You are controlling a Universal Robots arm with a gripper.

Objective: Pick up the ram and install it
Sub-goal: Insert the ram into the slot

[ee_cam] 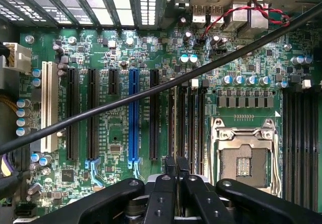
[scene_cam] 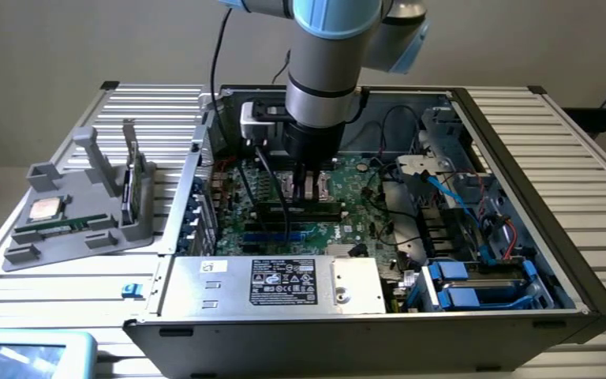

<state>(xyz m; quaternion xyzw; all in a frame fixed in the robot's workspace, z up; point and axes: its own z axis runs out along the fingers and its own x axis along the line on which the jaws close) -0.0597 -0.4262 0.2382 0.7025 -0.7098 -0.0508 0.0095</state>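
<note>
Closest to the lens, the black fingers of the gripper stand drawn together, their tips nearly meeting. Beyond them spreads the green motherboard on the floor of the open computer case. A black cable runs slantwise in front of that board, passing a blue expansion slot and a bank of long black memory slots. Those slots lie beside the metal-framed processor socket. Seen from outside, the silver and pale blue arm reaches straight down into the middle of the case. There the fingertips look clamped on the ram, a long dark strip with a green edge, standing on edge and level at the memory slots near the middle of the case. Whether it is seated in a slot or held just above one I cannot tell. Along the case's wall nearest the exterior camera sits the grey power supply with its black label. Blue drive carriers fill the case's near corner on the exterior view's right. Outside the case, on the exterior view's left, a grey plastic holder rests on the slatted metal table, well apart from the gripper. A square silver processor lies on the holder.
</note>
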